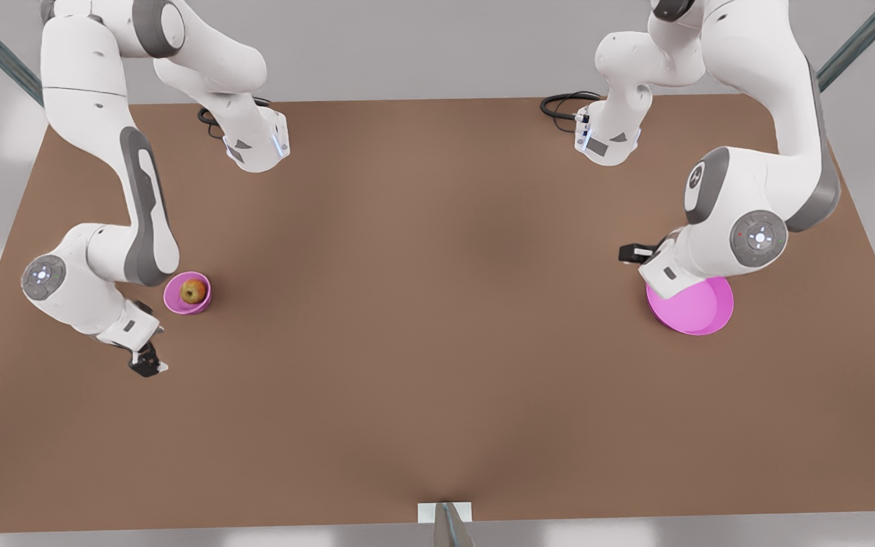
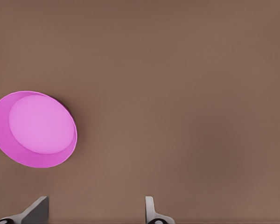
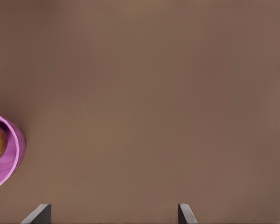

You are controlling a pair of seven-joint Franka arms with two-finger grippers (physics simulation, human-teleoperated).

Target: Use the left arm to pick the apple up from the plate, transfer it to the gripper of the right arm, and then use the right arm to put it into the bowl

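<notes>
Pincer states first: the right pincer (image 1: 150, 366), at the front view's left and just near of the bowl (image 1: 187, 293), hangs over bare counter (image 1: 437, 319) with its white-tipped fingers (image 3: 37, 213) spread apart and holding nothing; the left pincer (image 1: 633, 253), at the front view's right beside the plate (image 1: 699, 310), likewise shows its fingers (image 2: 150, 209) parted and empty.

We see the apple (image 1: 194, 290) sitting inside the bowl, filling most of the cup, so we judge the placing done. It is small and round, red-orange with yellow-green patches and a dark stem dimple on top.

We judge it light, rigid and smooth-skinned, hence liable to roll or slip under a glancing squeeze. Were it to be taken again, we would close across its widest girth, fingers coming down from above on opposite sides; the bowl's wall leaves little room for them.

Outward from the apple, the bowl is deep and pink-magenta, standing upright on the brown counter. Well apart, far to the front view's right, the wide shallow magenta plate lies partly under the left arm (image 1: 756, 220) and carries nothing that we can see. The right arm (image 1: 103, 251) bends beside the bowl.
</notes>
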